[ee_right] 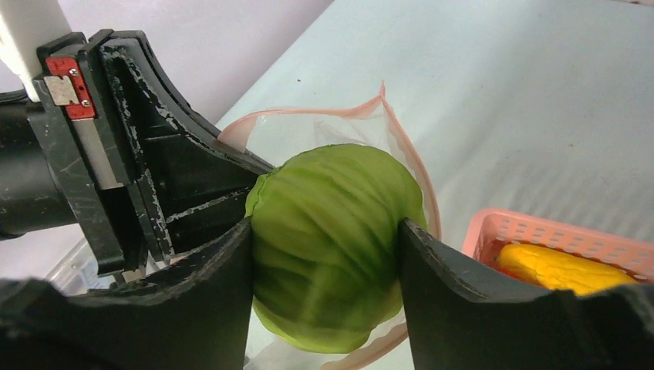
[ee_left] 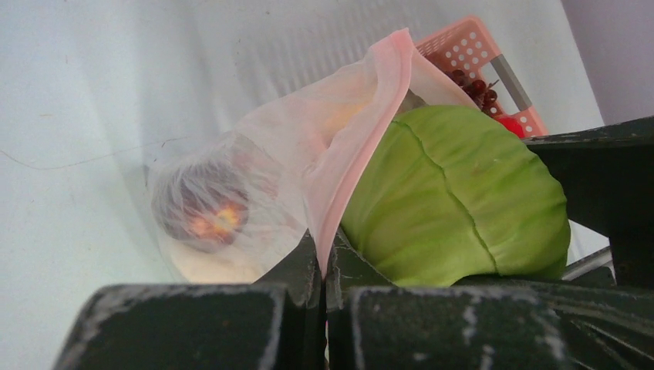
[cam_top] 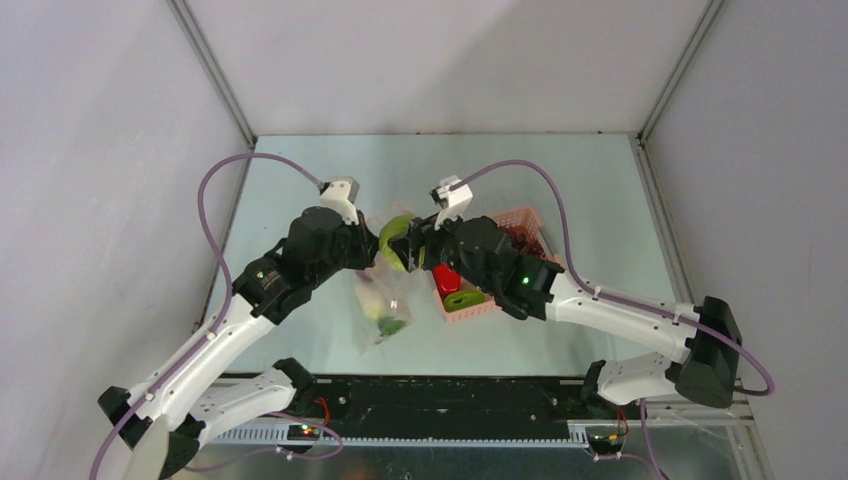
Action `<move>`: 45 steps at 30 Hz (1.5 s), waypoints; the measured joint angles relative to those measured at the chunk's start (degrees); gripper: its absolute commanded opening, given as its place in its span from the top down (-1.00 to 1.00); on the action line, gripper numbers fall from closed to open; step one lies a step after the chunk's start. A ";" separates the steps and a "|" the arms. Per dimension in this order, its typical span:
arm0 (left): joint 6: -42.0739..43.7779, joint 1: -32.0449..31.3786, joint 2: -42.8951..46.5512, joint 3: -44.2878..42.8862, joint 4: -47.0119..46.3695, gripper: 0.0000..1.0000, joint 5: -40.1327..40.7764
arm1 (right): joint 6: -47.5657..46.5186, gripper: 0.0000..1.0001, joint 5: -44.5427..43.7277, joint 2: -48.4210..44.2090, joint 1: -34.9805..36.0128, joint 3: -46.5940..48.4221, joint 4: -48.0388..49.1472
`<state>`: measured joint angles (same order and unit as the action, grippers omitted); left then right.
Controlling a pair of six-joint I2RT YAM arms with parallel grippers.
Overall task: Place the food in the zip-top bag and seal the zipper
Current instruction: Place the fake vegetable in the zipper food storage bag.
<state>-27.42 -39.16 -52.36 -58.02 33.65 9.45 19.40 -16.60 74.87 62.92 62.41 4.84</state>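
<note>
While the left gripper (cam_top: 368, 250) sat just left of centre in the top view, its jaws were pressed fully together on the zipper (ee_left: 351, 166), pinching that pale pink strip at the mouth of the zip-top bag (cam_top: 380, 305). The rest of the bag trailed toward the lower centre of the table (cam_top: 300, 180). In the left wrist view a dark maroon piece (ee_left: 204, 208) showed through the clear plastic at centre left.

Just right of the pinched strip, at the bag's mouth, was the leafy green piece (cam_top: 395, 243). The right gripper (ee_right: 324, 239) held it, one finger against each side with the jaws spread to its width. It looked blurred in the right wrist view.

Right of centre stood the pink basket (cam_top: 525, 215), with a red piece (cam_top: 446, 277) and a lime-green piece (cam_top: 463, 298) inside. A yellow piece (ee_right: 555, 266) lay in it at the lower right of the right wrist view.
</note>
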 measured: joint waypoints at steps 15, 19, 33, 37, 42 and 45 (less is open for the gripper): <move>-0.02 0.46 0.44 0.20 -0.02 1.00 0.22 | -1.68 -0.99 -1.70 1.70 1.53 4.92 -9.27; -0.02 0.63 0.59 0.20 -0.07 1.00 0.22 | -2.47 -0.99 -0.92 -0.20 1.53 4.92 -10.25; -0.02 1.16 2.01 0.20 -0.02 1.00 0.39 | -5.51 -0.99 -4.70 -11.39 0.28 4.92 -14.56; -0.02 1.27 2.69 0.20 -0.02 1.00 0.39 | 0.02 -0.99 -6.93 -12.90 -5.70 4.39 -21.20; -0.02 1.46 2.84 0.20 -0.04 1.00 0.35 | 7.06 -0.99 -1.20 -12.79 -16.63 -1.49 -25.94; -0.04 1.49 2.84 0.20 -0.04 1.00 0.35 | 9.14 -0.97 2.40 -9.99 -19.47 -4.26 -26.40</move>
<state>-27.46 -37.67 -49.52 -57.82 33.61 9.80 28.53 -14.20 64.88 43.44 58.15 -21.56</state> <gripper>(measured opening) 0.005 0.993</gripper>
